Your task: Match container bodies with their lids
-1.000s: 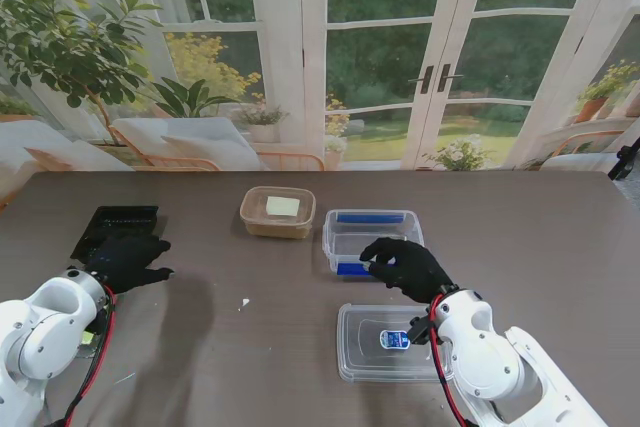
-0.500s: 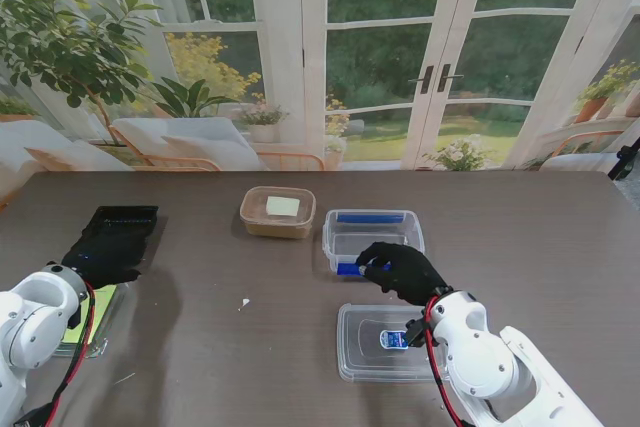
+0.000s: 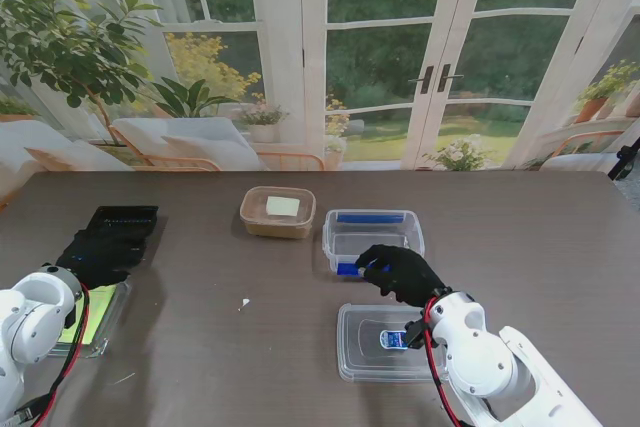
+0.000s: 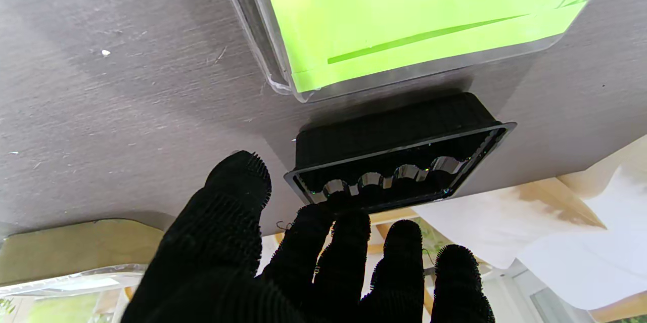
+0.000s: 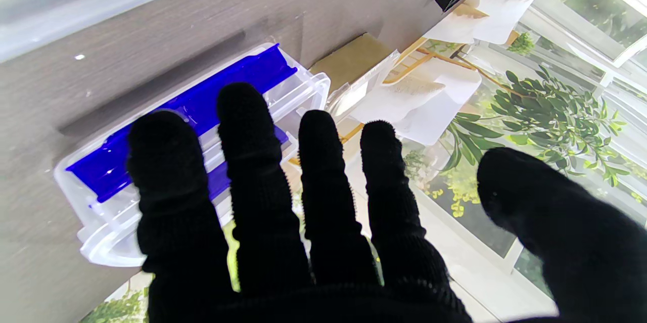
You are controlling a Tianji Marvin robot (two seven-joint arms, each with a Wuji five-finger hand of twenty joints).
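Stand view | right hand (image 3: 398, 272) spread, empty, over clear blue-latched plastic container (image 3: 373, 231) to grasp | left hand (image 3: 97, 252) spread, empty, at black ribbed plastic tray (image 3: 125, 219)

You won't find any text, brand, number or sign that can be read here. The one candidate is a small blue-and-white label (image 3: 395, 339) on the flat clear plastic lid (image 3: 372, 360) lying just behind the right hand's fingers (image 3: 372, 260), nearer to me; its print is too small to make out. The bright green sheet (image 4: 414, 9) shows no lettering.
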